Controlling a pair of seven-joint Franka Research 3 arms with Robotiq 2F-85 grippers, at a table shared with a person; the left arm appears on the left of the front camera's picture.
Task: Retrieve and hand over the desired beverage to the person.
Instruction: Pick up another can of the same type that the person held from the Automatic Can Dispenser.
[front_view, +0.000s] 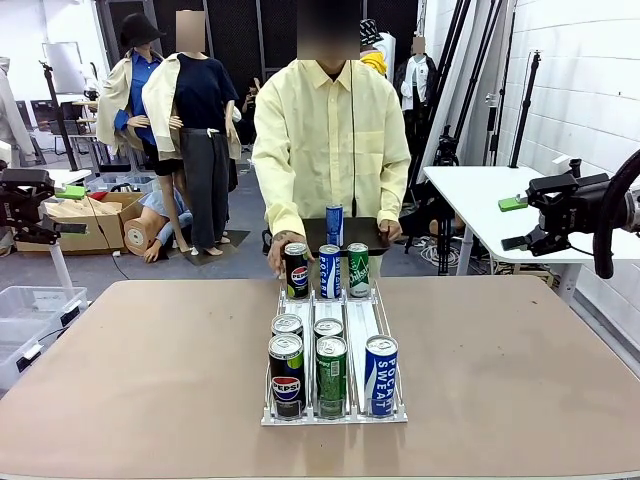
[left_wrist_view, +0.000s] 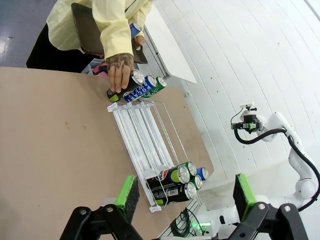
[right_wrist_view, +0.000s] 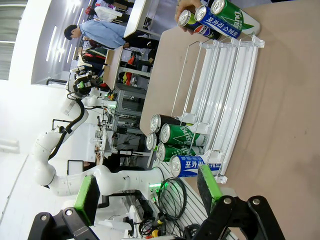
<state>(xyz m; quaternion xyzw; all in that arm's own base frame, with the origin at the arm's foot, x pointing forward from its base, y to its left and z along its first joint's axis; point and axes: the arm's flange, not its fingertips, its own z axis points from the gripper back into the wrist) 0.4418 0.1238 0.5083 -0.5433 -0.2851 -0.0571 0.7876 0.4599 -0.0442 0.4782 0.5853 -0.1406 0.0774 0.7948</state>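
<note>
Your left fingers (left_wrist_view: 186, 196) stand spread wide with nothing between the pads. Your right fingers (right_wrist_view: 149, 194) are the same: spread and empty. Both sit well apart from the rack (front_view: 335, 416) in the middle of the worktop (front_view: 150, 380).

At the rack's near end are a Pepsi (front_view: 286, 375), a green can (front_view: 331, 372) and a Pocari (front_view: 381, 372), with two more cans just behind them. Three more cans stand at the far end, where the person (front_view: 330, 130) has a hand (front_view: 281, 243) on the far Pepsi (front_view: 296, 270).

I judge the task barely begun. No can is gripped, lifted or passed, so you still have to choose, reach, grasp and hand over. Which drink is wanted I cannot tell, though the hand on that Pepsi may be a hint.

The front view gives you the near row's labels. The left wrist view shows the hand over the far can from above. The right wrist view shows the near cans' tops, sitting two deep.
</note>
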